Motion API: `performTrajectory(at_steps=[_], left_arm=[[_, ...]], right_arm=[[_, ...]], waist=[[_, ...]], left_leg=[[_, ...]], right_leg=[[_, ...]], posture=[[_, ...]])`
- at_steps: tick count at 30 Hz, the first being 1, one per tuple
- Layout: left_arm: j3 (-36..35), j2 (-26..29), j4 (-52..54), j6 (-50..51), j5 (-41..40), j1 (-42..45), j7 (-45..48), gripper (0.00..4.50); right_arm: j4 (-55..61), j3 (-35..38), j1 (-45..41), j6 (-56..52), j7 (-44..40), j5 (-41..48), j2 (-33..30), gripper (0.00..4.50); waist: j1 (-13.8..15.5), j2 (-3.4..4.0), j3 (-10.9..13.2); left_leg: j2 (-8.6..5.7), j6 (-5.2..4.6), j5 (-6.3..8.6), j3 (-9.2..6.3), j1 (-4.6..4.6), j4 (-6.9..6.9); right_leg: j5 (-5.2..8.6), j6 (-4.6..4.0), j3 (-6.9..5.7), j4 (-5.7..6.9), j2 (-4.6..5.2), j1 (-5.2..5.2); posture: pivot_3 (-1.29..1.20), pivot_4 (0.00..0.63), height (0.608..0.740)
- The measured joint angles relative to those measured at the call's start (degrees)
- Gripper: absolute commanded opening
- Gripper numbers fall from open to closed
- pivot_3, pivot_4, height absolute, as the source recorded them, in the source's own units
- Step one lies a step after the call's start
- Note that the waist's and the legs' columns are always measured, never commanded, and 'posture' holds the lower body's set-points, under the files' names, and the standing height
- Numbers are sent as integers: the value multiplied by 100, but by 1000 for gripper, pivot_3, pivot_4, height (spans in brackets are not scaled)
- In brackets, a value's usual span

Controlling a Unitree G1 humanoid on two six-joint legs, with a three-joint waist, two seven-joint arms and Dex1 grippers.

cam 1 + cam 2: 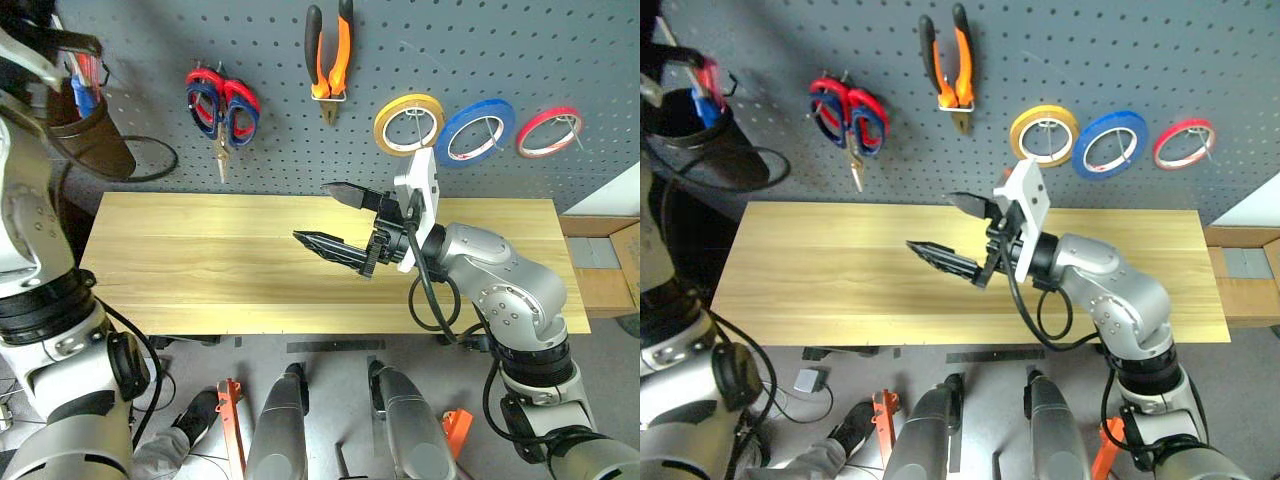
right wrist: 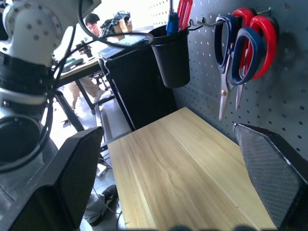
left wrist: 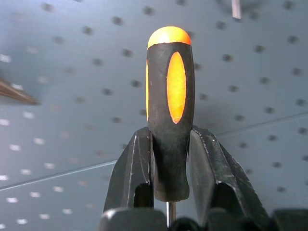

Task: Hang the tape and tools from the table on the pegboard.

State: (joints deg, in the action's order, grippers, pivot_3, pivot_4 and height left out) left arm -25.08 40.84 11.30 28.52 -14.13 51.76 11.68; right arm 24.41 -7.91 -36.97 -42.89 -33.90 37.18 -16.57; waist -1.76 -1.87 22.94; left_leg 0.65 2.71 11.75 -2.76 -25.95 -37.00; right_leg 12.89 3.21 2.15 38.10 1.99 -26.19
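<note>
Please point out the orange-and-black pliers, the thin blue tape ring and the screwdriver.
Orange-and-black pliers [image 1: 330,55], left eye view, handles.
Thin blue tape ring [image 1: 501,116], left eye view, upper band.
Orange-and-black-handled screwdriver [image 3: 171,110], left wrist view, handle.

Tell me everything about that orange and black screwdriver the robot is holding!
The screwdriver has a chunky black handle with orange oval inlays and a rounded orange cap, looking rubbery. A thin metal shaft pokes out below the handle. It stands upright between the left gripper jaws, which are shut on the handle's lower part. Behind it is the grey pegboard.
</note>
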Motion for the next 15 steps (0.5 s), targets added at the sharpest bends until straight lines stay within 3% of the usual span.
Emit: performTrajectory(at_steps=[8,15], left_arm=[[-318,554,-127,80,-64,71,-5,682],[-249,459,-945,-644,171,-313,-30,682]], right_arm=[[-101,-23,23,9,-100,-13,-10,4500],[-109,-24,21,17,-105,-16,0,4500]], waist=[[22,-1,-1],[29,-1,-1]], left_leg=[[-3,1,0,0,1,0],[-2,4,-3,-3,1,-2]], right_leg=[[0,0,0,0,2,2],[0,-1,-4,4,1,2]], posture=[[72,369,740],[55,372,740]])
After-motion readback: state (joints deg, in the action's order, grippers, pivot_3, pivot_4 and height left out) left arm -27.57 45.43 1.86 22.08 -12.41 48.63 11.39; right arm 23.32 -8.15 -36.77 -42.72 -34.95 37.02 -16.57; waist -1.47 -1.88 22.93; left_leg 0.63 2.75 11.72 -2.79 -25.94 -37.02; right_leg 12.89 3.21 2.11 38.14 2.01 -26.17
